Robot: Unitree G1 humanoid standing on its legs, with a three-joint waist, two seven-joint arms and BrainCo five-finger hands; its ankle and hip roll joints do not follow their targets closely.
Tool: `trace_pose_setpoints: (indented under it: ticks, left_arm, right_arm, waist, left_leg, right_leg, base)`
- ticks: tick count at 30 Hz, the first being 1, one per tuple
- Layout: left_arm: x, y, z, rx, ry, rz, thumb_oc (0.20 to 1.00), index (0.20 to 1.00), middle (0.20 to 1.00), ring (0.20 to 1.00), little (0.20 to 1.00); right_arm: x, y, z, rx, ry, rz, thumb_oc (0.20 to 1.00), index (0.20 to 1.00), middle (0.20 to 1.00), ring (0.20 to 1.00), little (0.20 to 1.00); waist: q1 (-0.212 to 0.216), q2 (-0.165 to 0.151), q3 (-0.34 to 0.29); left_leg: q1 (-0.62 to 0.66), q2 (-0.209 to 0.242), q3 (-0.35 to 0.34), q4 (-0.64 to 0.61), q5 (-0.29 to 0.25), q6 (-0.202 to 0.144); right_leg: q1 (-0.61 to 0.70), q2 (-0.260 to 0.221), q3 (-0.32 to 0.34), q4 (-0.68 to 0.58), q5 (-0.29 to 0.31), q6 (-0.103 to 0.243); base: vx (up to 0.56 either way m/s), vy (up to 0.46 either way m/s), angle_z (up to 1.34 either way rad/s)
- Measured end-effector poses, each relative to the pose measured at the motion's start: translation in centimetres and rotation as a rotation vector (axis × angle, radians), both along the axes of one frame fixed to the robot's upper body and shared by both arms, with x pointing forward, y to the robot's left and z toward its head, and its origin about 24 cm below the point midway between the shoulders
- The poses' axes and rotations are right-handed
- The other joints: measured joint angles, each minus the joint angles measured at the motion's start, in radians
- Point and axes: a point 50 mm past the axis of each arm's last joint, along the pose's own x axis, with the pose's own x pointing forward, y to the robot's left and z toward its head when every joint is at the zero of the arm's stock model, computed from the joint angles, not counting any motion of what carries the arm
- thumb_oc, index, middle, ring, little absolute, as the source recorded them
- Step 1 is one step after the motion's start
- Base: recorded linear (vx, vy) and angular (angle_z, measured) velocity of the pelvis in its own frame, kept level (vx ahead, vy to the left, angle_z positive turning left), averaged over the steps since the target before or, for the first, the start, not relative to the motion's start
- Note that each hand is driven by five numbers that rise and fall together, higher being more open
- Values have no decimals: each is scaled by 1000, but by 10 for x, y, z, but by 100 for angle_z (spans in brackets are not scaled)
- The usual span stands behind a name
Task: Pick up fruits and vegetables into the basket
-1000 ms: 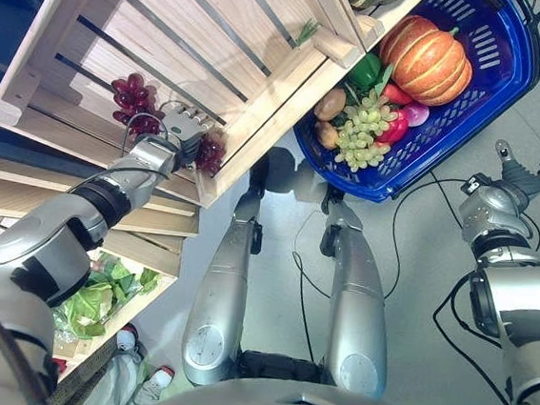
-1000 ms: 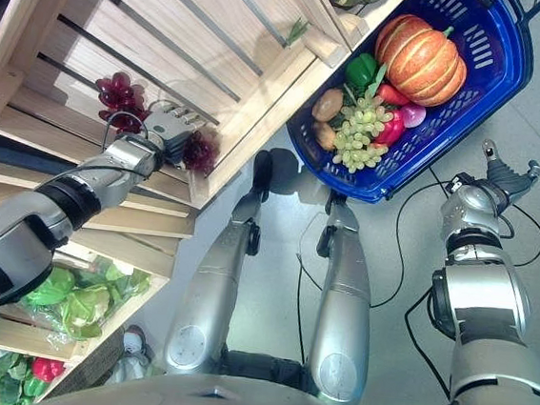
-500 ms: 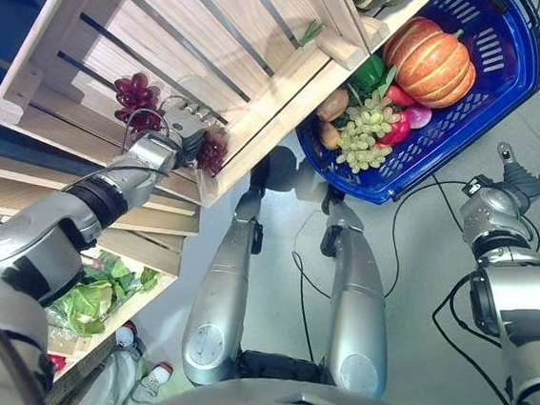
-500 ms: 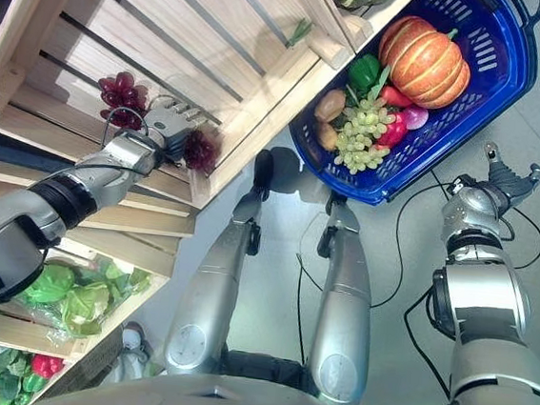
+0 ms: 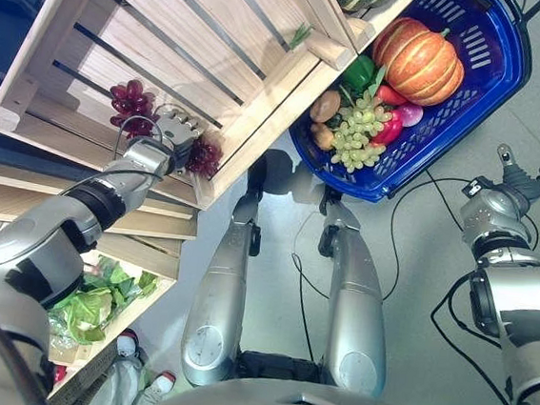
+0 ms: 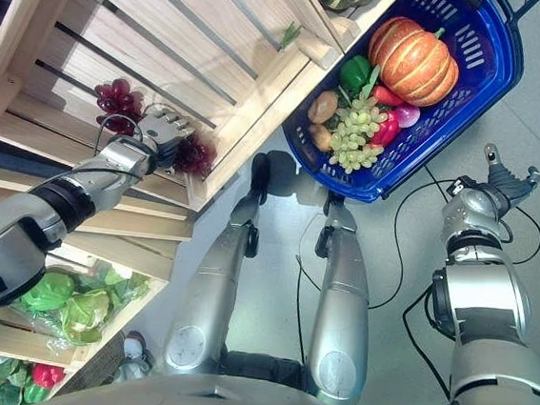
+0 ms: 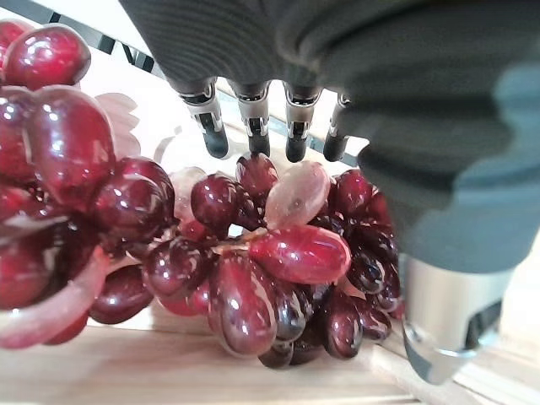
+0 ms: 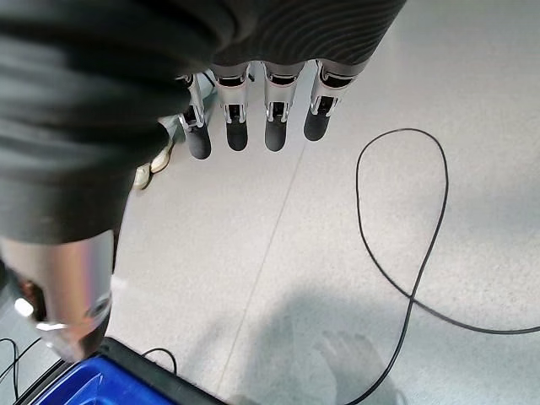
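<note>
The left hand (image 5: 166, 135) is hovering over the red grapes (image 7: 253, 253) in the crate (image 5: 218, 44), fingers (image 7: 253, 126) straight. The loose, fragile bunch is probably best gripped near the stem.

Slatted wooden crate (image 5: 219, 35) on wooden shelving (image 5: 59, 206); grey floor (image 5: 416, 274).

Two grape bunches (image 5: 132, 99) lie in the wooden crate (image 5: 217, 54), the left robot hand (image 5: 169, 133) between them. Right of the crate, the basket (image 5: 472, 88) holds a pumpkin (image 5: 419, 61) behind more grapes (image 5: 353, 139).
</note>
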Motion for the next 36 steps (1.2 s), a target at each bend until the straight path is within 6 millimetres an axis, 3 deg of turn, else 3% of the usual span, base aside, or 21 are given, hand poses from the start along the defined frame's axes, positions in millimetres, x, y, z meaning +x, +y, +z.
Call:
trace_pose_setpoints:
  ticks: [8,9,10,11,13,15,36]
  left_arm:
    - [1,-1,-5,-34,46,9,1000,1000,1000,1000,1000]
    - [2,-2,-5,-40,55,15,827,827,827,827,827]
    - [2,-2,-5,-45,59,19,705,705,705,705,705]
    - [3,-3,-5,-49,65,24,705,705,705,705,705]
    - [5,-3,-3,-86,72,50,385,385,385,385,385]
    - [10,-2,2,-119,77,84,222,222,222,222,222]
    - [10,7,-7,-154,141,140,200,200,200,200,200]
  right_arm:
    - [2,1,3,3,-2,6,1000,1000,1000,1000,1000]
    - [3,1,3,3,-2,7,1000,1000,1000,1000,1000]
    - [3,2,4,3,-3,8,1000,1000,1000,1000,1000]
    - [3,2,4,3,-3,8,1000,1000,1000,1000,1000]
    - [3,2,4,3,-3,8,1000,1000,1000,1000,1000]
    - [4,2,5,2,-6,11,1000,1000,1000,1000,1000]
    - [7,5,8,-12,-1,24,1000,1000,1000,1000,1000]
  waist:
    - [-3,1,0]
    - [-3,1,0]
    - [-4,1,0]
    - [-4,1,0]
    - [-7,1,-1]
    - [-9,1,-1]
    - [-32,1,-1]
  left_leg:
    - [0,0,5,0,-3,0]
    - [0,0,5,1,-3,0]
    - [0,0,5,0,-3,0]
    - [0,0,5,1,-4,0]
    - [-2,0,6,1,-4,0]
    - [-1,0,14,1,-6,2]
    - [4,2,37,17,-18,5]
  right_leg:
    - [-2,1,7,-1,0,0]
    - [-3,2,7,-1,0,0]
    - [-3,2,7,-1,0,0]
    - [-3,2,8,-1,0,0]
    - [-5,2,10,-1,0,0]
    - [-9,2,18,0,0,0]
    - [-9,7,39,3,3,2]
  base:
    - [1,1,0]
    - [0,0,0]
    - [0,0,0]
    - [0,0,0]
    - [1,15,-2]
    - [2,28,-6]
    - [-4,10,-2]
